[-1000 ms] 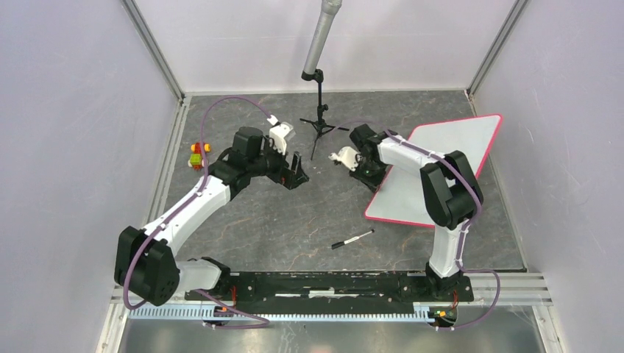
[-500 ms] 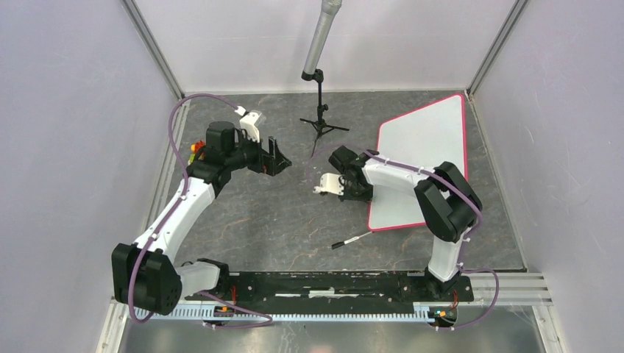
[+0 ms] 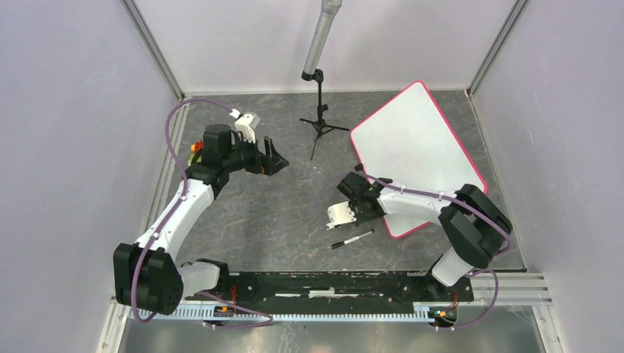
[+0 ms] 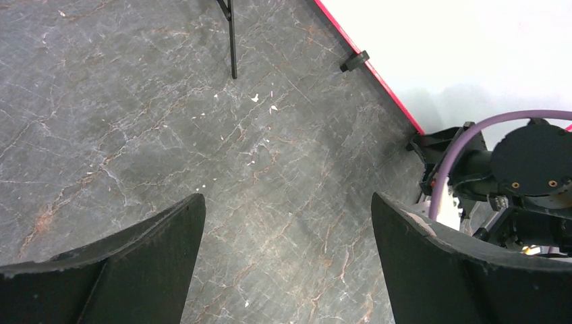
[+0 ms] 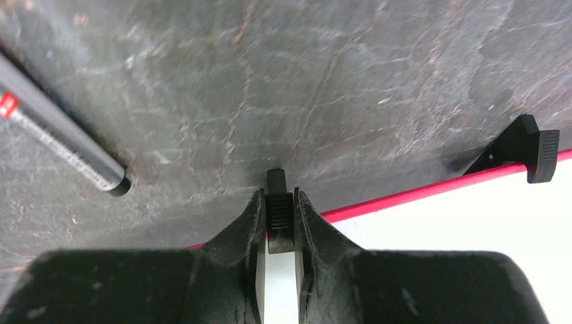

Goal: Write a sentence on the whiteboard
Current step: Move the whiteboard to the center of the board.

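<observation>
- Pinch on R gripper: fingers pressed together on a small black clip at the whiteboard rim, low over the table.
- Grip on that clip looks narrow, so I'd expect the board to pivot about it. Board reads as thin, stiff and light w/ a slick face, and prob slides easily on the stone-look top.
- Best hold imo is a clip or the red rim. The flat face gives the fingers nothing to bite.
- Board lies flat at right-rear of the table, turned like a diamond, near corner by the R arm. No sentence on it that I can see, so writing isn't begun.
- Loose marker lies on the table just beside R gripper, off the board, held by nothing. Slim round barrel, prob rolls, so I'd take it mid-barrel, across its length.
- L gripper is spread wide and empty, hovering over bare table left of centre, well apart from board and marker.
- Tripod stand is at rear centre, near the board's left corner. Could snag if I swing the board.
</observation>
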Controlling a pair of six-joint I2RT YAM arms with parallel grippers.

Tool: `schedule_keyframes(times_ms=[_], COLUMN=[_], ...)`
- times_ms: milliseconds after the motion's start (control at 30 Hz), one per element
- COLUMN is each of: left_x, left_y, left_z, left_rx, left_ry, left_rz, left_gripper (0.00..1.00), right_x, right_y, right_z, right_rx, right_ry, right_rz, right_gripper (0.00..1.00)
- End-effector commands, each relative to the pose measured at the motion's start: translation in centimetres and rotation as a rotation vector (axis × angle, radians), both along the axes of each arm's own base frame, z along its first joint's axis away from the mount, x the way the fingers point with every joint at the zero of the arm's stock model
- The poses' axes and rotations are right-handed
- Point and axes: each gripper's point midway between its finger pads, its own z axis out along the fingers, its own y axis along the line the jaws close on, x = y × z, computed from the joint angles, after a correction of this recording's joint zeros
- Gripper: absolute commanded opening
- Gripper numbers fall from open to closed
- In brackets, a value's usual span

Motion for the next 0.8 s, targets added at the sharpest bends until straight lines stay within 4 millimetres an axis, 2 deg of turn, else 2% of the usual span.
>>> schedule_keyframes(times_ms=[0,300,667,767], left_x=[0.5,0.7,0.7,0.8], left_y=[-0.3,-0.2,-0.2,-0.3], left_z=[0.8,0.6,0.6,0.6], left_rx=[-0.043,-0.036,-0.034,-0.036], left_ry=[-0.017,-0.02,-0.026,-0.027], left_rz=[0.004,0.008,0.006,0.006], left_gripper=[0.98,0.98,0.98,0.98], right_x=[-0.9,-2.0,-2.2,-2.6], right_y=[-3.8,-7.4,-11.0,-12.3], right_z=[-0.1,-0.8,-0.2,-0.4], right_rx=[-0.154,-0.302,-0.403,-0.439], right_ry=[-0.028,-0.051,-0.062,-0.059], right_rz=[0.125,0.239,0.269,0.266], right_gripper=[0.01,0.12,0.16,0.24])
